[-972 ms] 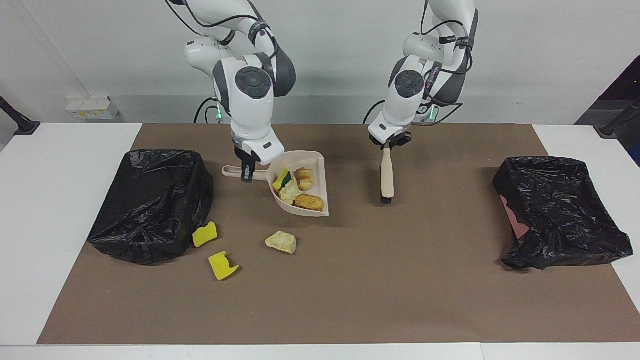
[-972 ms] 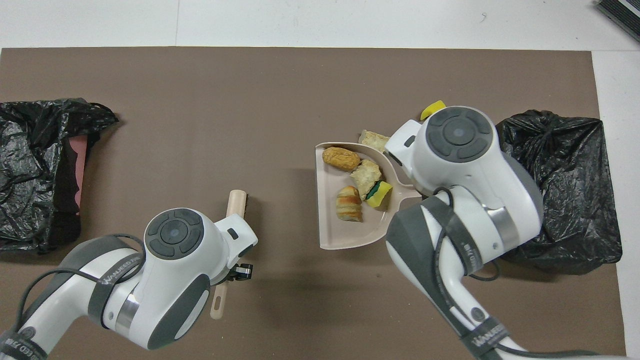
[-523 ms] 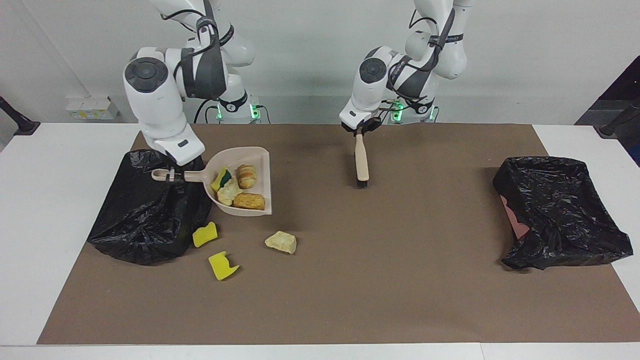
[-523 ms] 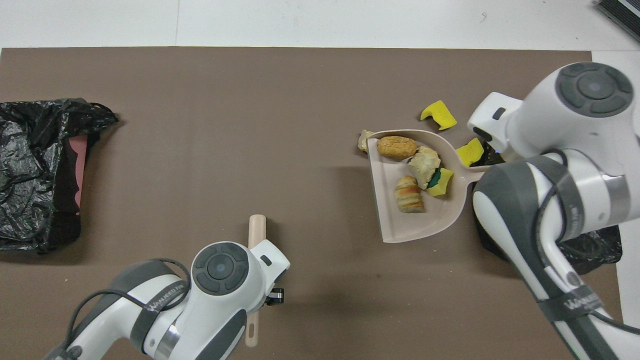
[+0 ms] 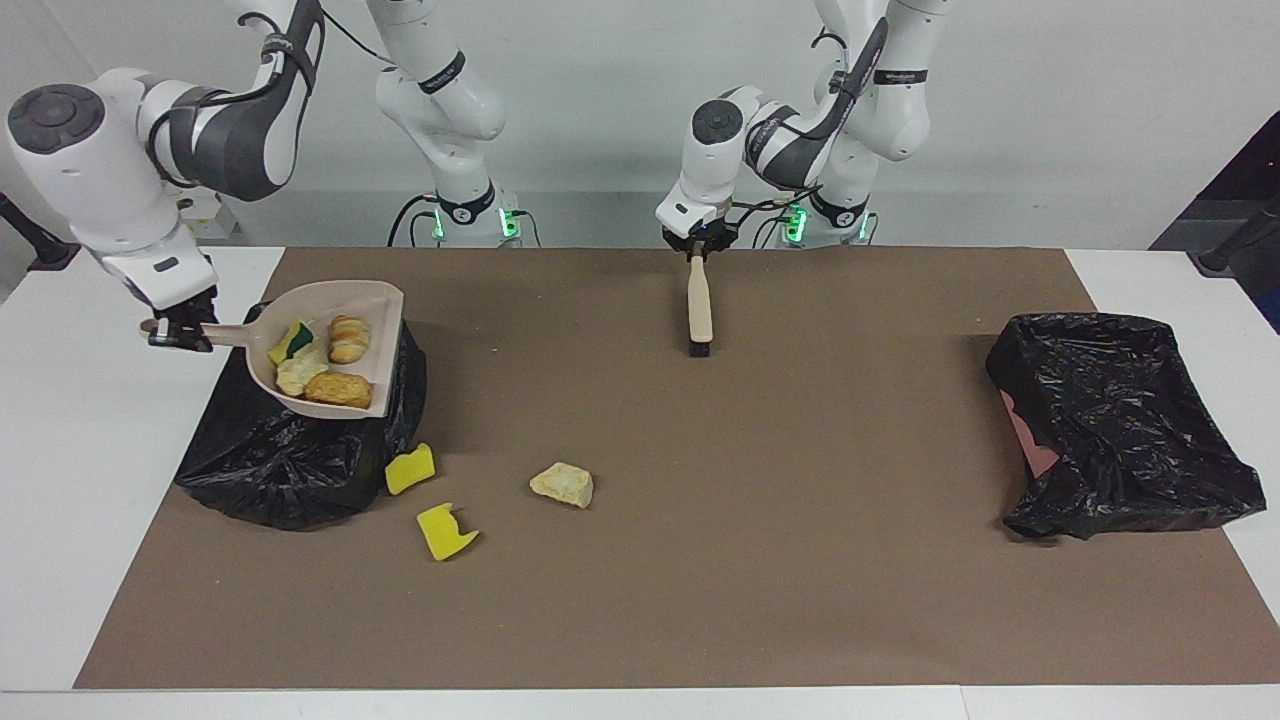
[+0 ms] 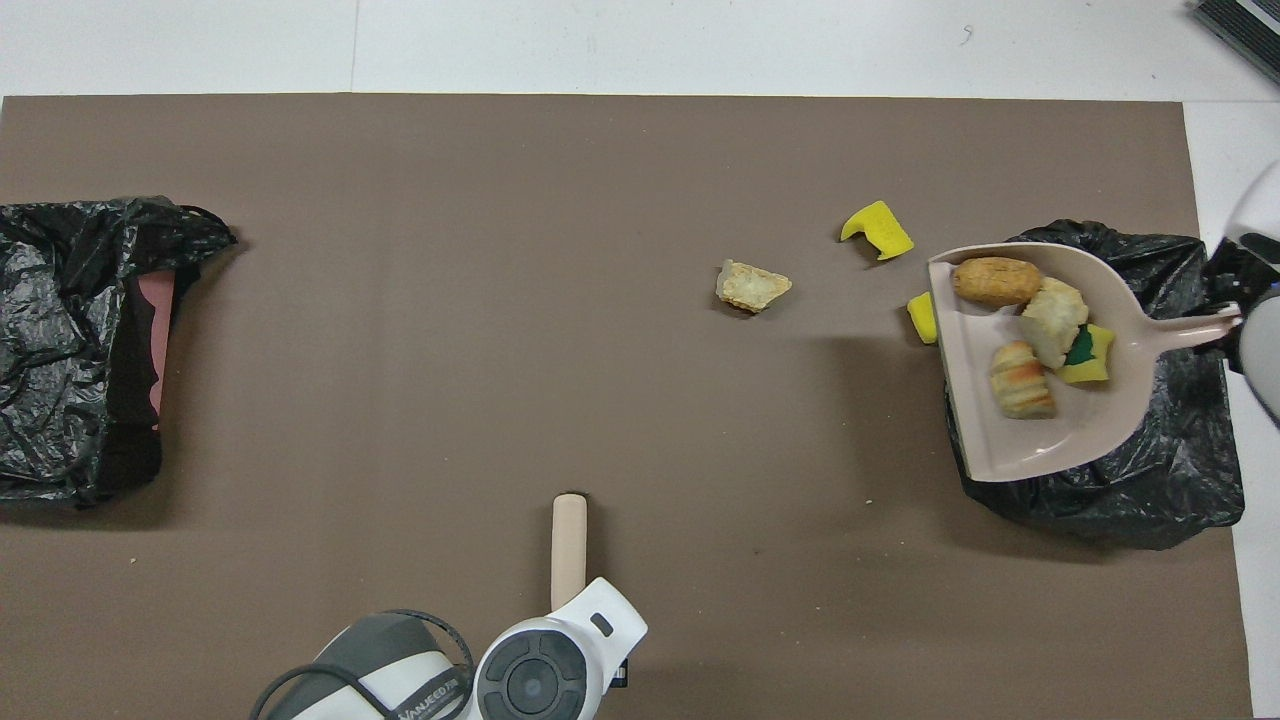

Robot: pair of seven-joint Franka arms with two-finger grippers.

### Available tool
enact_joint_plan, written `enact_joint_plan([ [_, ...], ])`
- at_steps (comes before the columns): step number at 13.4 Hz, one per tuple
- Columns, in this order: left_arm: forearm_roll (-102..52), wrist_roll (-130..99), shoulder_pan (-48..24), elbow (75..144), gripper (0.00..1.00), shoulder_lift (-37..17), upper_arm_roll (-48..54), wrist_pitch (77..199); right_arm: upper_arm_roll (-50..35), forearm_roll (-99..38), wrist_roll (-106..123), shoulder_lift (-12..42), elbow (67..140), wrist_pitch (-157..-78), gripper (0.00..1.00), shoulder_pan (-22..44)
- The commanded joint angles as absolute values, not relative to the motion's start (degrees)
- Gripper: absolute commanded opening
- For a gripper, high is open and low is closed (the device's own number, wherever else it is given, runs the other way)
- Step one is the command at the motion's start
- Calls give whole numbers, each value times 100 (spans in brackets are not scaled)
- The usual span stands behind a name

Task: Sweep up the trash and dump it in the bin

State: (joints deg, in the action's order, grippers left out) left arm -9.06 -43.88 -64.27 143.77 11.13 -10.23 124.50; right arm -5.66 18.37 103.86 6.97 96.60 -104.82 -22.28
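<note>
Facing view | right jaws [image 5: 180, 335] clamp loaded dustpan [image 5: 378, 300] over bin [image 5: 300, 470] | left jaws [image 5: 698, 252] grip brush [image 5: 699, 310]

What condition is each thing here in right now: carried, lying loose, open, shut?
dustpan: lifted over the bin, loaded with four scraps.
right gripper: shut on the dustpan's handle.
brush: hanging from the shut left gripper.
bin under the dustpan: bag-lined.
other bin: bag-lined.
two yellow sponge pieces, beige chunk: loose on the mat.
</note>
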Motion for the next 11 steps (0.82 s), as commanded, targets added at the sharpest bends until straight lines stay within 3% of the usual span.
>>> enact_joint_plan([
  [1, -975, -4324, -6504, 14537, 0, 1116, -1099, 12647, -633, 2502, 9961, 633, 9676, -10644, 0, -2364],
  [2, -976, -4307, -6504, 14546, 4, 1116, -1099, 12656, -642, 2766, 9706, 615, 9712, -10617, 0, -2356],
  [4, -984, -4298, -6495, 14537, 63, 1116, -1107, 12604, -642, 3215, 9039, 493, 9895, -10547, 0, -2294],
  [6, -976, -4228, -6434, 14433, 100, 994, -1134, 12569, -642, 3636, 8414, 300, 10211, -10494, 0, -2215],
  [11, -179, -3788, -5662, 13345, 100, 607, -1160, 12245, -650, 4613, 7314, 62, 10468, -9697, 0, -1881],
])
